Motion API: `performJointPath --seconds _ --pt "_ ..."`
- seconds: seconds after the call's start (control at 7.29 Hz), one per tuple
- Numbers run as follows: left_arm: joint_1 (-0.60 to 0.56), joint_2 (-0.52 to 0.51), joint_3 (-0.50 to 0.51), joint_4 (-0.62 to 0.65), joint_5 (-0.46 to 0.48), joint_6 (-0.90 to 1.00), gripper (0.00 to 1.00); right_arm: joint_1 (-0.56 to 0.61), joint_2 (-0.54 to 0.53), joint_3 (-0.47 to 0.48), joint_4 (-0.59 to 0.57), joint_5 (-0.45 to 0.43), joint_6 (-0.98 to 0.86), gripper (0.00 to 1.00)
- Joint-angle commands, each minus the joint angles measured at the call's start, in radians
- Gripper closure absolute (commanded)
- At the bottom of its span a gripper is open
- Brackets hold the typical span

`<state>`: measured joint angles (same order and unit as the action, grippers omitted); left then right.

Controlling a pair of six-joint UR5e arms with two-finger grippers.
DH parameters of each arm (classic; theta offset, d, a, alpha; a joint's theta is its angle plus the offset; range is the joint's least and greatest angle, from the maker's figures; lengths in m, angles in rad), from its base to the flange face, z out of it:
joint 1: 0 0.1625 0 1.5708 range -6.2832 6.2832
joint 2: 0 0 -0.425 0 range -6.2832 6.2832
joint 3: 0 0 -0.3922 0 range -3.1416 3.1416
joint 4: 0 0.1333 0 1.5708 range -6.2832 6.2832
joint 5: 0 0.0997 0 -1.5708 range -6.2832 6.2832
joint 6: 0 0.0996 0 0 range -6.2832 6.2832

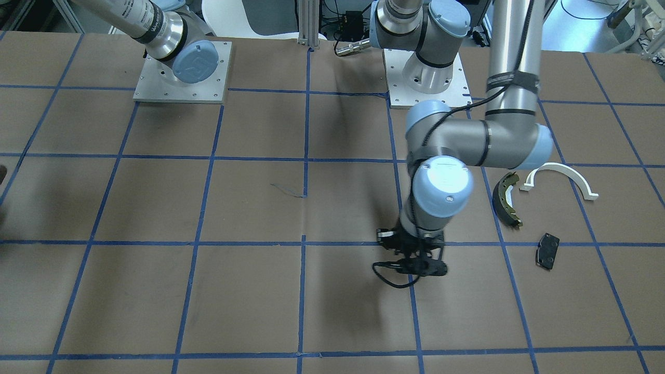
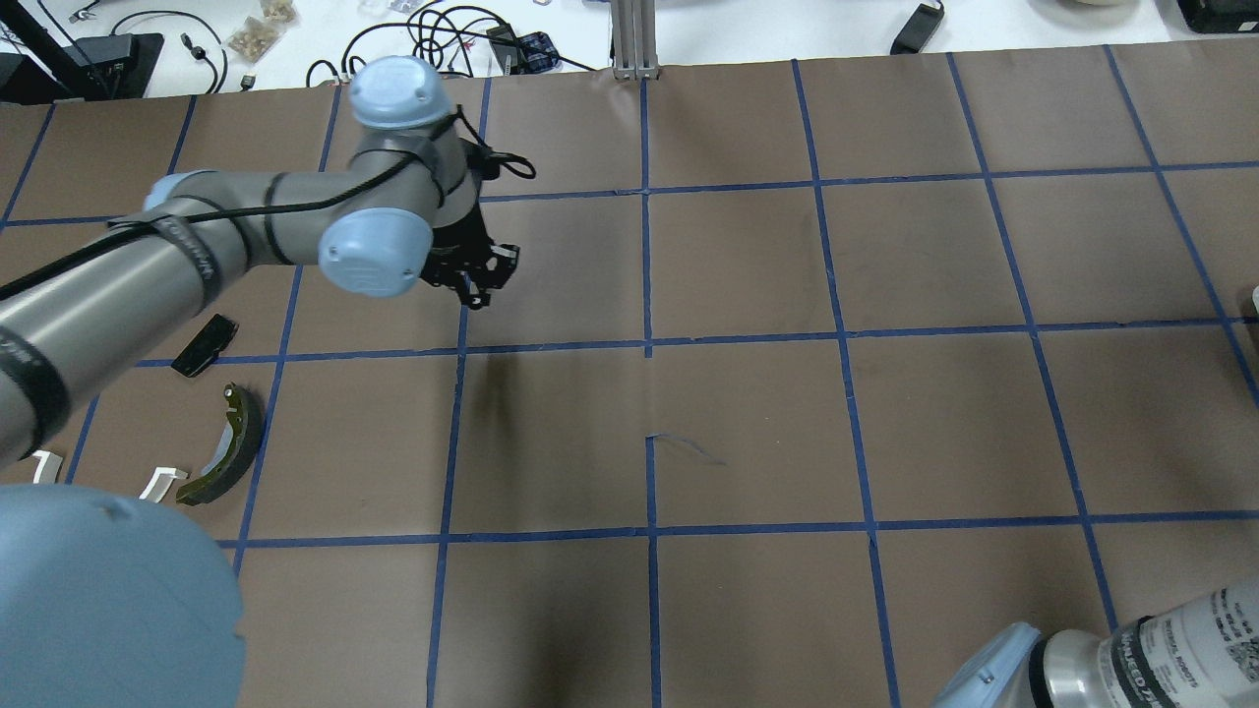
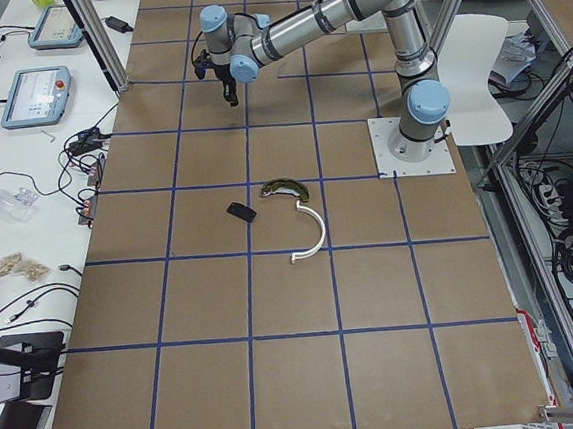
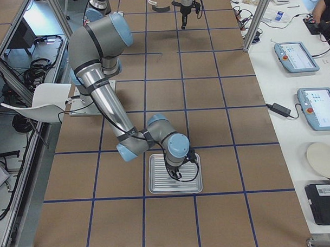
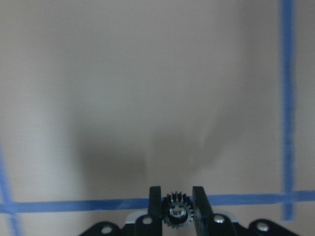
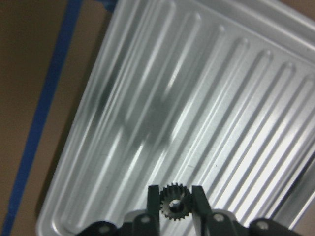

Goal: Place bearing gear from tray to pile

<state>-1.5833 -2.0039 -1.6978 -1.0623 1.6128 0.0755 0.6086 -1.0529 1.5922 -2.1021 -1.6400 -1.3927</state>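
Note:
In the left wrist view my left gripper [image 5: 176,192] is shut on a small dark bearing gear [image 5: 177,216] and holds it above the brown table. From the front, the left gripper [image 1: 415,265] hangs to the left of the pile: an olive-edged brake shoe [image 1: 508,200], a white plastic arc [image 1: 563,176] and a small black plate [image 1: 547,250]. In the right wrist view my right gripper [image 6: 175,191] is shut on a second bearing gear [image 6: 173,207] just above the ribbed metal tray [image 6: 197,98]. The tray [image 4: 159,184] also shows in the exterior right view.
The table is brown paper with a blue tape grid [image 2: 647,344]. Both arm bases stand on metal plates [image 1: 182,72] at the robot's side. Tablets and cables lie on the white bench [image 4: 301,56] beyond the table's far edge.

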Motion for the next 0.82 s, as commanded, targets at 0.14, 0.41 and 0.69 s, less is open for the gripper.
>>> performJointPath --seconds 0.14,0.41,0.69 --pt "0.291 0.048 -0.098 0.091 0.142 0.363 1.00 0.303 -0.253 0.032 0.354 0.008 0.449 1.00" --pt "0.463 0.037 -0.135 0.131 0.052 0.591 1.00 0.620 -0.335 0.092 0.379 0.020 0.957 1.00" --pt "0.482 0.016 -0.144 0.168 0.039 0.619 1.00 0.906 -0.320 0.103 0.335 0.079 1.300 1.00"
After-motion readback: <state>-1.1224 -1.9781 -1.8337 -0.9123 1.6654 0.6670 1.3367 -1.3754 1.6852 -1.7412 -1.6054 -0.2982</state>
